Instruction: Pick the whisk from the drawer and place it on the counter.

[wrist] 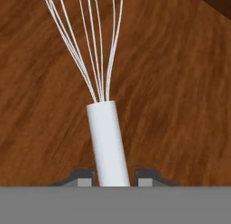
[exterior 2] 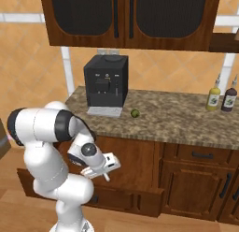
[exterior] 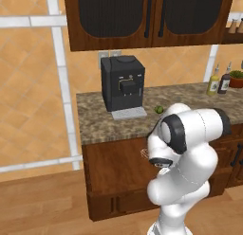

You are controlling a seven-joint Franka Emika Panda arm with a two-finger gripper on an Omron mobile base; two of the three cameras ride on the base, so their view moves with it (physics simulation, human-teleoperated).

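Base views flank counter, hand view close

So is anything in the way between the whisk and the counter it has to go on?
Nothing visible blocks it. The gripper is shut on the whisk handle over the drawer bottom. The counter has bare stretches right of the lime.

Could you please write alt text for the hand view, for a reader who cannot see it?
A slim whisk with a pale straight handle and thin silver wire loops lies on the dark reddish-brown wooden drawer bottom, its handle between the two dark fingertips of the robot's hand, which is shut on it. The wire loops fan out toward the top edge.
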